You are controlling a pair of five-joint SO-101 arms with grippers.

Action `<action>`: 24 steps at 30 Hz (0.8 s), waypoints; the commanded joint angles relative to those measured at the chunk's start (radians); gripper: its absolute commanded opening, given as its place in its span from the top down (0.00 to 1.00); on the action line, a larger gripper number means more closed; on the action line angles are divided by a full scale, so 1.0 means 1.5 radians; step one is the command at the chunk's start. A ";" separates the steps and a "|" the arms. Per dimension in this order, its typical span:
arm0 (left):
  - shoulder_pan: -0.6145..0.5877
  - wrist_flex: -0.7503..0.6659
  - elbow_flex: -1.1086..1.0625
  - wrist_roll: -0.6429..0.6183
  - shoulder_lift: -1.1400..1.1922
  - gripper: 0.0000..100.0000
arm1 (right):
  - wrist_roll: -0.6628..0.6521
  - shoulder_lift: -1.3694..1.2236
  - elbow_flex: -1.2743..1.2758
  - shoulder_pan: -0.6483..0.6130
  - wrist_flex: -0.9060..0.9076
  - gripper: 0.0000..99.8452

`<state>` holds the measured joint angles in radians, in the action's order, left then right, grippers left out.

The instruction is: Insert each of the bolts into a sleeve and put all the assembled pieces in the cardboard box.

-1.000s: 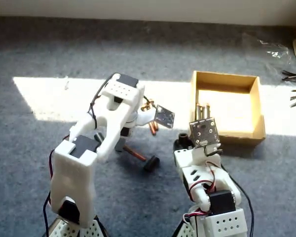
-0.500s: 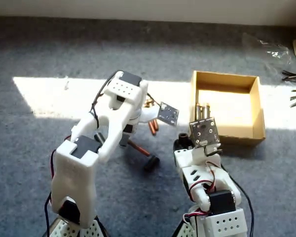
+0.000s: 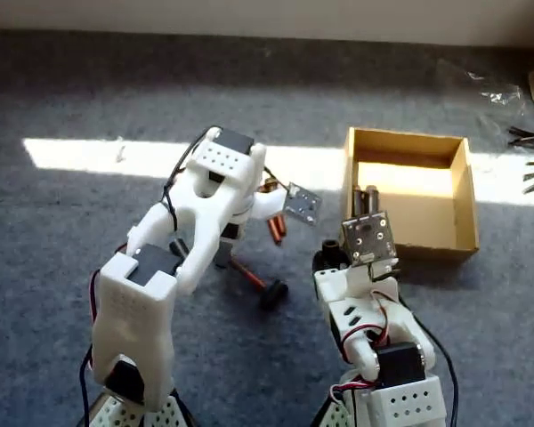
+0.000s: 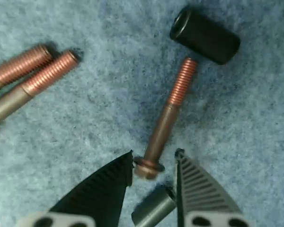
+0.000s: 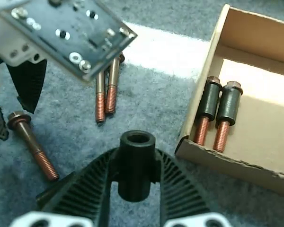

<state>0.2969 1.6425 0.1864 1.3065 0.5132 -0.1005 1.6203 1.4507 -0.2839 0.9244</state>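
My left gripper [image 4: 154,158] is open low over the carpet, its fingers on either side of the head of a copper bolt [image 4: 166,124]. Just past that bolt's threaded tip lies a black sleeve [image 4: 205,34]. In the high view the same bolt [image 3: 247,271] and sleeve [image 3: 272,294] lie between the arms, with the left gripper [image 3: 227,258] at the bolt's head. Two more bolts [image 5: 106,97] lie side by side nearby. My right gripper [image 5: 136,156] is shut on another black sleeve [image 5: 135,163], held upright near the cardboard box [image 3: 463,191]. Two assembled pieces [image 5: 218,106] lie inside the box.
A small grey sleeve [image 4: 154,213] lies between the left fingers, behind the bolt head. Black tools [image 3: 529,138] and crumpled clear plastic [image 3: 489,89] lie at the back right of the carpet. A band of sunlight [image 3: 89,156] crosses the carpet.
The left arm has shifted a little toward the box and settled over the bolt's head. The sunlit band has narrowed. The right arm has stayed put with its sleeve.
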 commanded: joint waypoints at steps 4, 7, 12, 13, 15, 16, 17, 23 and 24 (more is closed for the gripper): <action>0.007 -0.003 0.030 0.044 -0.038 0.83 | -0.008 0.007 -0.006 -0.004 -0.023 1.00; 0.007 -0.003 0.030 0.040 -0.044 0.83 | -0.008 0.007 -0.006 -0.004 -0.023 1.00; 0.013 0.002 0.086 -0.105 -0.044 0.83 | -0.008 0.007 -0.006 -0.004 -0.023 1.00; 0.014 0.002 0.109 -0.154 -0.044 0.83 | -0.008 0.007 -0.006 -0.004 -0.023 1.00; 0.015 0.006 0.153 -0.263 -0.044 0.83 | -0.008 0.007 -0.006 -0.004 -0.023 1.00; 0.015 0.017 0.172 -0.319 -0.044 0.83 | -0.008 0.007 -0.006 -0.004 -0.023 1.00; 0.015 0.028 0.190 -0.379 -0.044 0.83 | -0.008 0.007 -0.006 -0.004 -0.023 1.00; 0.014 0.054 0.208 -0.776 -0.044 0.83 | -0.008 0.007 -0.006 -0.004 -0.023 1.00; 0.014 0.054 0.208 -0.835 -0.044 0.83 | -0.008 0.007 -0.006 -0.004 -0.023 1.00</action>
<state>0.3030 1.7100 0.4549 0.3567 0.5132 -0.1005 1.6203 1.4507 -0.2839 0.9244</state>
